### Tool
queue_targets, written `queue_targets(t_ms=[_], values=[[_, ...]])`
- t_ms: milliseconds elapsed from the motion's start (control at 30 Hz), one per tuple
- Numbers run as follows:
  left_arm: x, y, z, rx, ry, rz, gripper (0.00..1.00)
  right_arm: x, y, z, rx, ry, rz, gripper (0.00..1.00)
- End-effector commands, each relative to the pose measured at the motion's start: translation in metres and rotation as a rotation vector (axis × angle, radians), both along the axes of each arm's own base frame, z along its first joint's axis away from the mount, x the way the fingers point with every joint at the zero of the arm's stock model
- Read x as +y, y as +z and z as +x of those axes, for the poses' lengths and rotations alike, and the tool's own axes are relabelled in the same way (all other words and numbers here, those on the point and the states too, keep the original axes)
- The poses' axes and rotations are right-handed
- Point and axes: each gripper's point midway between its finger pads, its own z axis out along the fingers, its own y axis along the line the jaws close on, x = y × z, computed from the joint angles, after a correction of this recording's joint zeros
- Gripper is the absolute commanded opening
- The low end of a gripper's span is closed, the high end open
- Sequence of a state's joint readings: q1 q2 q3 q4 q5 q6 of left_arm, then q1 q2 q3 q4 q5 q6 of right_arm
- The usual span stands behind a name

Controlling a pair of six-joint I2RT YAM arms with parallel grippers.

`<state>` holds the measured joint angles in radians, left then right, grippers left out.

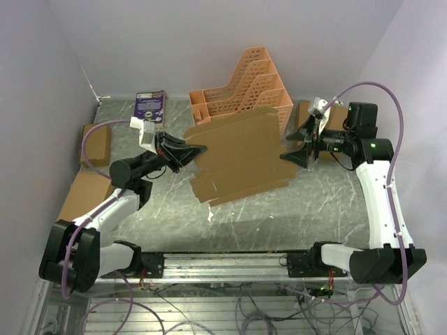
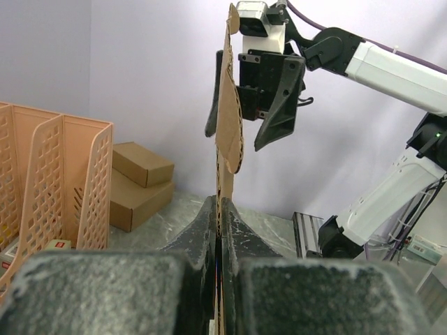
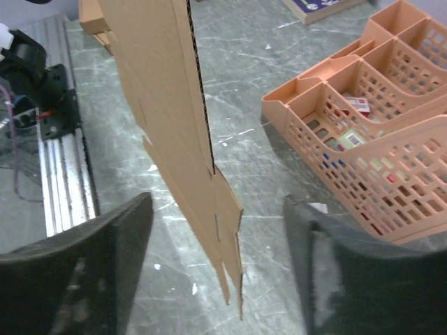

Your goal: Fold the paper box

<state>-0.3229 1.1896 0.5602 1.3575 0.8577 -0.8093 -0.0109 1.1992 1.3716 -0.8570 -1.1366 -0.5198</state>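
Note:
The paper box (image 1: 241,155) is a flat brown die-cut cardboard sheet held up in the air over the middle of the table. My left gripper (image 1: 198,149) is shut on its left edge; the left wrist view shows the sheet (image 2: 228,132) edge-on, clamped between the dark fingers (image 2: 202,234). My right gripper (image 1: 291,148) stands open at the sheet's right edge. In the right wrist view the sheet's tabbed edge (image 3: 195,160) hangs between the two spread fingers (image 3: 105,258) and touches neither one.
An orange plastic lattice file rack (image 1: 244,91) stands behind the sheet. Ready-made brown boxes sit at the left wall (image 1: 96,144), at front left (image 1: 84,195) and at back right (image 1: 334,117). A purple booklet (image 1: 149,106) lies at the back. A metal rail (image 1: 230,262) spans the near edge.

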Motion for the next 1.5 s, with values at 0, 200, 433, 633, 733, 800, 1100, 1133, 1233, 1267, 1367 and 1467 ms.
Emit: queue_targets(t_ms=[0,200,433,633,733,800,1100,1133,1233,1267,1367,1467], values=[[0.002,0.009,-0.002,-0.035,0.017,-0.031,0.07,0.004,0.000,-0.013,-0.030,0.086,0.021,0.61],[0.003,0.012,-0.005,-0.040,0.013,-0.045,0.07,0.002,-0.011,-0.011,-0.007,0.068,0.005,0.45],[0.003,0.013,-0.004,-0.037,0.005,-0.057,0.07,0.004,-0.016,-0.024,-0.028,0.133,-0.005,0.46],[0.001,0.008,-0.006,-0.045,-0.009,-0.038,0.07,-0.011,-0.014,-0.011,-0.086,0.054,-0.099,0.72],[0.001,0.007,-0.009,-0.052,-0.020,-0.030,0.07,-0.017,-0.008,-0.004,-0.134,0.007,-0.108,0.83],[0.001,0.007,-0.013,-0.061,-0.033,-0.032,0.07,-0.020,-0.009,0.002,-0.129,-0.023,-0.113,0.84],[0.001,0.011,-0.025,-0.089,-0.096,-0.059,0.07,-0.011,-0.020,0.005,-0.034,0.023,-0.041,0.61],[0.001,0.012,-0.026,-0.092,-0.101,-0.061,0.07,-0.010,-0.021,0.005,-0.027,0.026,-0.036,0.53],[0.001,0.012,-0.029,-0.099,-0.114,-0.060,0.07,-0.010,-0.021,0.005,-0.013,0.021,-0.025,0.33],[0.001,0.012,-0.029,-0.101,-0.116,-0.060,0.07,-0.010,-0.021,0.006,-0.014,0.017,-0.022,0.29],[0.001,0.013,-0.032,-0.111,-0.128,-0.063,0.07,-0.010,-0.023,0.006,-0.007,0.001,-0.023,0.22],[0.000,0.014,-0.033,-0.116,-0.140,-0.063,0.07,-0.011,-0.028,0.006,0.006,0.002,-0.024,0.20]])
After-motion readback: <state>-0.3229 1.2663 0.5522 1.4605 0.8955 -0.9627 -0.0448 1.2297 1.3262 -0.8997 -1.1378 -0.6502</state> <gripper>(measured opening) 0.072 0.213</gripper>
